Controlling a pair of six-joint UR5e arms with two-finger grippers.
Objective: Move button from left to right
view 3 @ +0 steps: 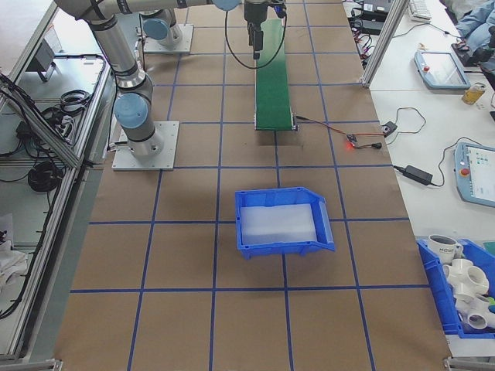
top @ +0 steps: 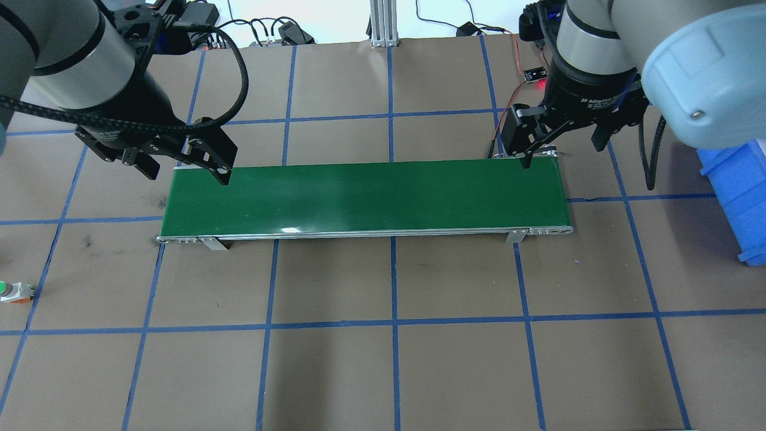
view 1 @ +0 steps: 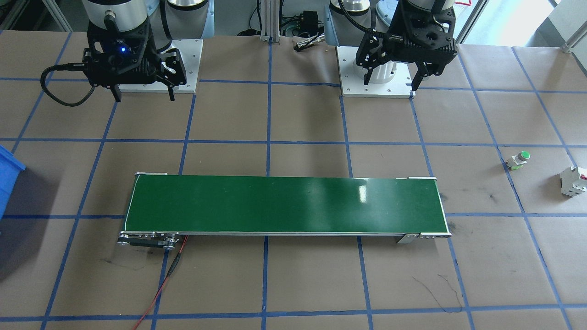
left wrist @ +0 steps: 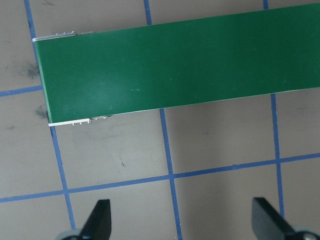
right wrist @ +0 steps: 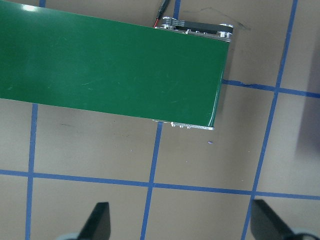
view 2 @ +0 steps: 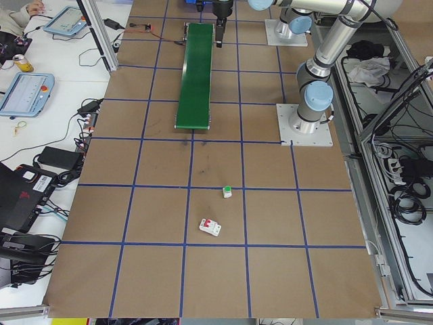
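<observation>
Brown paper with blue tape squares covers the table [view 1: 293, 284]; the button [view 1: 519, 159] lies on it at the robot's far left, well apart from the left gripper [view 1: 392, 81] and right gripper [view 1: 143, 95], both spread wide and empty

The long green conveyor belt [top: 365, 199] lies across the middle of the brown paper-covered table [top: 395, 359]. Seen from the overhead camera, the small green-capped push-button [top: 10, 291] sits on the table at about eight o'clock from the belt, well apart from it, near the picture's edge. The white boxy breaker [view 1: 573, 180] lies near the button, farther from the belt. The blue plastic bin [top: 739, 197] stands at three o'clock, beyond the belt's other end.
</observation>
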